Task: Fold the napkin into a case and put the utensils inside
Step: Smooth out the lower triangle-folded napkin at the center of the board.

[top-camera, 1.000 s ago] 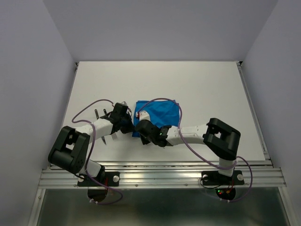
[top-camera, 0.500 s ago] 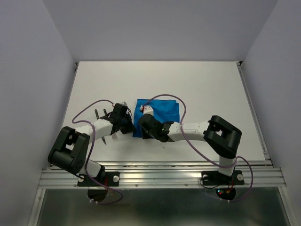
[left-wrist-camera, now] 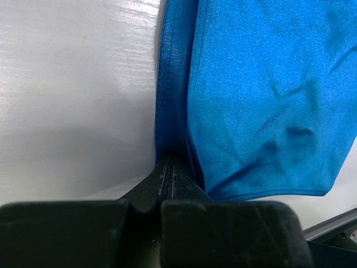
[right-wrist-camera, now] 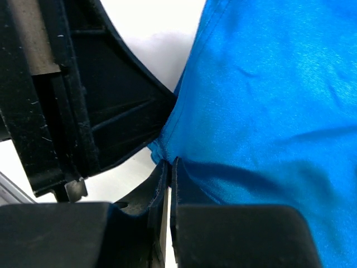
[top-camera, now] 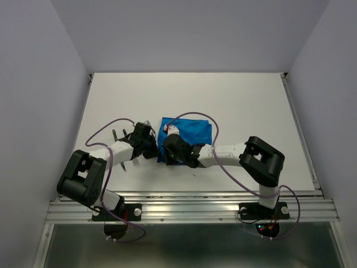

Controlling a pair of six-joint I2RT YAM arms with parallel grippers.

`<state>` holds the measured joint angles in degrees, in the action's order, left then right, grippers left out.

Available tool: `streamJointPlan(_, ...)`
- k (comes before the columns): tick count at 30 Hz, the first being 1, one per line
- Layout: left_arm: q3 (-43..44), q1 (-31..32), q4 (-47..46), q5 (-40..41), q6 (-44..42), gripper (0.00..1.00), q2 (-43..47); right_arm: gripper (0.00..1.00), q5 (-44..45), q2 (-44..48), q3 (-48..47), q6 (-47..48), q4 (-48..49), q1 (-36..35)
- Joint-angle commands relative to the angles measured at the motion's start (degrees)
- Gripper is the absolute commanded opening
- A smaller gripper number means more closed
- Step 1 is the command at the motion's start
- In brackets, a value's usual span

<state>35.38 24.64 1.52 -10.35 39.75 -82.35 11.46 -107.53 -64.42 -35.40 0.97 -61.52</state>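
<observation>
Blue napkin, its near-left corner tight between closed left fingers and closed right fingers.

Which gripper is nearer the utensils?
Left. The left gripper, shut on the napkin at its left edge, sits just right of the utensils; the right gripper pinches the near-left corner, farther right.

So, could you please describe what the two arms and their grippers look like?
The left arm and right arm have white links, bulky black joint housings and looping purple cables. The left gripper and right gripper are matte black and scuffed.
</observation>
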Motion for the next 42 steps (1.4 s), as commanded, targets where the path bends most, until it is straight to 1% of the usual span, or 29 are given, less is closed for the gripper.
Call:
streamJointPlan(1,-1.45,-0.03,2.35,0.15,-0.55,0.0,0.43,0.01,-3.11,-1.02,-3.07,-0.2,4.65,0.17)
streamJointPlan(4,-1.54,-0.03,2.35,0.15,-0.64,0.0,0.26,0.01,-4.08,-1.54,-3.78,-0.2,4.92,0.17)
streamJointPlan(12,-0.84,-0.03,5.07,2.0,-1.07,0.0,2.01,0.01,1.1,1.35,-2.55,-0.2,3.6,0.17)
streamJointPlan(18,-0.66,-0.03,7.44,4.55,-1.6,0.0,4.65,0.01,1.46,2.41,-3.08,0.5,2.9,0.69)
streamJointPlan(30,-0.75,0.05,7.09,3.49,-0.99,0.0,4.83,0.01,0.84,2.67,-5.45,1.73,1.05,0.7)
streamJointPlan(37,-0.83,0.14,7.09,3.14,-0.9,0.0,5.79,0.01,-0.21,0.13,-7.03,1.12,1.05,0.7)
streamJointPlan(42,-1.54,0.14,7.09,2.97,-0.81,0.0,6.76,0.01,0.93,-1.81,-7.65,0.59,1.31,0.7)
